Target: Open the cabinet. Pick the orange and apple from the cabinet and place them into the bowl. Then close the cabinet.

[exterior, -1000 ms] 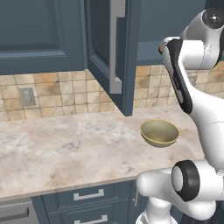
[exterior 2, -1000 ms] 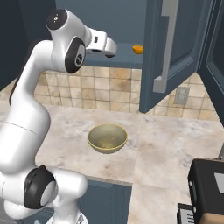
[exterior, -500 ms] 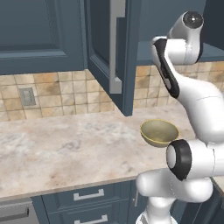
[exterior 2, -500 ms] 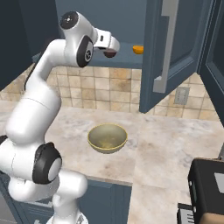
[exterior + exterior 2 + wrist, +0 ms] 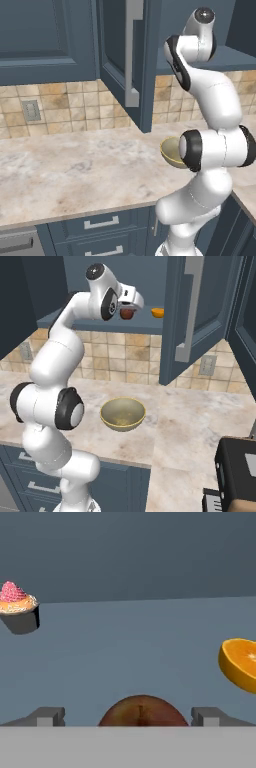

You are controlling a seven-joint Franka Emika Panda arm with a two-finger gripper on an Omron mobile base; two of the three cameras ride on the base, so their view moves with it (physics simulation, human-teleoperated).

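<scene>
The cabinet (image 5: 200,311) stands open, its door (image 5: 120,55) swung out over the counter. On its shelf lie the dark red apple (image 5: 126,314) and, to its right, the orange (image 5: 157,312). My gripper (image 5: 131,308) reaches onto the shelf and is open, with the apple (image 5: 142,711) between its two fingertips (image 5: 47,714), apart from both. In the hand view the orange (image 5: 241,664) shows its cut face at the right, and my gripper (image 5: 129,714) sits low in the picture. The golden bowl (image 5: 123,414) rests empty on the counter below, partly hidden behind my arm (image 5: 170,152).
A pink-topped cupcake (image 5: 17,609) stands further left on the shelf. The open door's silver handle (image 5: 187,306) hangs right of my hand. A black appliance (image 5: 237,471) sits at the counter's near right. Blue drawers (image 5: 102,222) run below the counter edge.
My arm has stretched up and forward, carrying the hand from in front of the cabinet onto the shelf, up to the apple. Fruit, bowl and door have stayed put.
</scene>
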